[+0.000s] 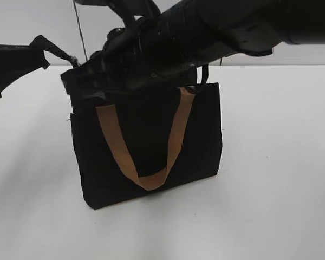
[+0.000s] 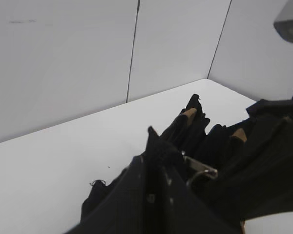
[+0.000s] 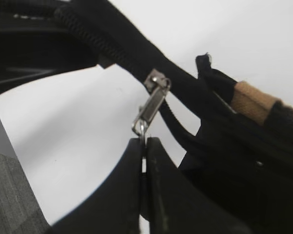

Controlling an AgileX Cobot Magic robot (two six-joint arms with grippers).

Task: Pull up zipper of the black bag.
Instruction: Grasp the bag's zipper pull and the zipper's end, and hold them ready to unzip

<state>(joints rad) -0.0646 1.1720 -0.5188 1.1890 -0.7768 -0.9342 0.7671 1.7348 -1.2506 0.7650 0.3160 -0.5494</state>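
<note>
The zipper (image 3: 153, 100) pull is pinched tight by the right end effector (image 3: 144, 142), sitting right above its tips at the top of the bag (image 1: 146, 146). The black strip at the bag's left top corner is gripped by the left end effector (image 2: 151, 161). The bag is stood on the bench (image 1: 271, 162).

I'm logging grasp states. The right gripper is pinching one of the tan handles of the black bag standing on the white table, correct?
Not the handle. The right wrist view shows the right gripper closed on the pull tab of the zipper. The black bag does stand on the white table, its tan handle hanging free.
</note>
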